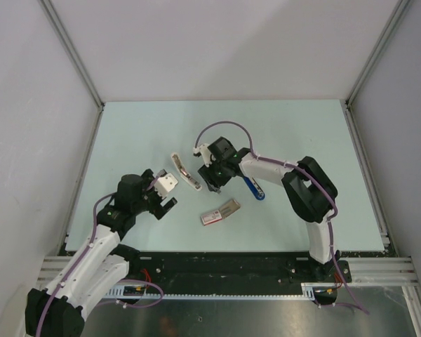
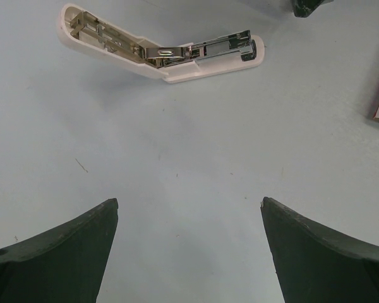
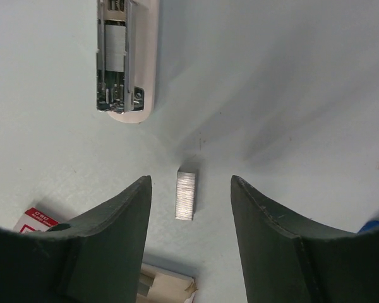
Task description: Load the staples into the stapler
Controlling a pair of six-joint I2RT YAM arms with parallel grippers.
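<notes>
Right gripper [image 3: 191, 188], jaws apart, straddles the staples [image 3: 185, 196] at the middle of the worktop [image 1: 302, 126], near the open stapler [image 3: 127, 57]. A skewed pinch could snap the strip. Left gripper [image 2: 189, 208] gapes, holding nothing.

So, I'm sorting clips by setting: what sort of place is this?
Probably a lab robot cell: white walls and aluminium framing enclose a table, with robot arms bolted at its edge.

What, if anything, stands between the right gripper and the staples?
Nothing visible. The staples lie on the table inside the open right gripper, touching neither finger.
</notes>
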